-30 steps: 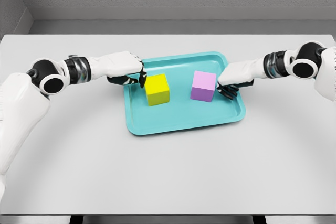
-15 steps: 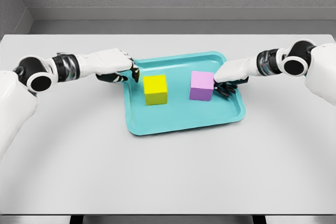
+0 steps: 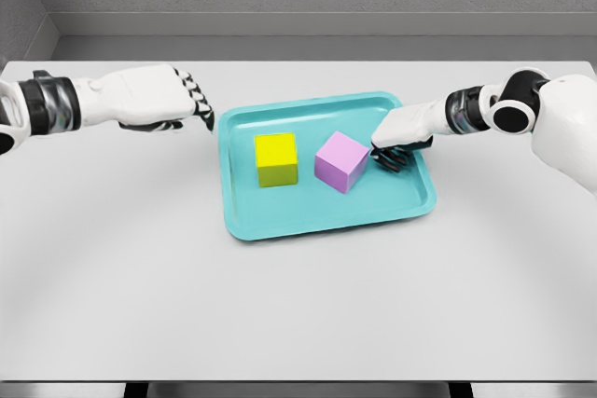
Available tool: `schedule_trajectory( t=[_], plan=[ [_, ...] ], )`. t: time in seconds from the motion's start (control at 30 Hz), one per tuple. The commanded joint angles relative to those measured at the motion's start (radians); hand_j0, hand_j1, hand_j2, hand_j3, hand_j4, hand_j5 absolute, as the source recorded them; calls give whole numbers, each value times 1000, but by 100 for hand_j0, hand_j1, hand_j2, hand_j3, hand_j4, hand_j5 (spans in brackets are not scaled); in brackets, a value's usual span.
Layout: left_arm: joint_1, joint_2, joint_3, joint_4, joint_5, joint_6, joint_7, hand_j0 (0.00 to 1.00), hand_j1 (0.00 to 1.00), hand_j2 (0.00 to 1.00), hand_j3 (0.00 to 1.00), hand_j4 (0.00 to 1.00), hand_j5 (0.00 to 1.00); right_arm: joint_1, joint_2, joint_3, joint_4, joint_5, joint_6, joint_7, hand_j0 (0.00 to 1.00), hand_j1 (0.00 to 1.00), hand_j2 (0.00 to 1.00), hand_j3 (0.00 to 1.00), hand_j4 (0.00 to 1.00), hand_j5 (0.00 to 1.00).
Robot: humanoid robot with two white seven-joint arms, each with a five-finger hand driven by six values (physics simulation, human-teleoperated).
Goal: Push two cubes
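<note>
Left hand [image 3: 163, 100] withdrew off tray [image 3: 280, 221]; purple cube [image 3: 340, 161] rotated.

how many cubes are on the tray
2. The yellow cube sits left of centre on the tray; the pink cube sits just right of it, turned at an angle. Nothing looks hidden.

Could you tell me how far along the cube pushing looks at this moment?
Both cubes sit close together on the teal tray. The left hand is off the tray, clear of the yellow cube. The right hand is at the purple cube, which sits turned. A small gap between them remains.
</note>
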Motion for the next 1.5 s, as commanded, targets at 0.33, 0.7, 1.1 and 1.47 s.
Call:
schedule_trajectory(
  t=[0.33, 0.7, 1.1, 1.47],
  plan=[
    [-46, -93, -125, 89, -89, 2, 0, 60, 60, 60, 60, 60, 60, -89, -130, 139, -183, -6, 2, 0, 13, 13, 13, 13, 13, 13],
    [-25, -139, -125, 117, -112, 2, 0, 60, 60, 60, 60, 60, 60, -92, -124, 208, -269, -8, 2, 0, 13, 13, 13, 13, 13, 13],
    [-14, -146, -125, 117, -109, 2, 0, 60, 60, 60, 60, 60, 60, -83, -96, 205, -251, -14, 2, 0, 13, 13, 13, 13, 13, 13],
    [0, -176, -126, 118, -110, 2, 0, 60, 60, 60, 60, 60, 60, -77, -61, 204, -205, -14, 2, 0, 13, 13, 13, 13, 13, 13]
  ],
)
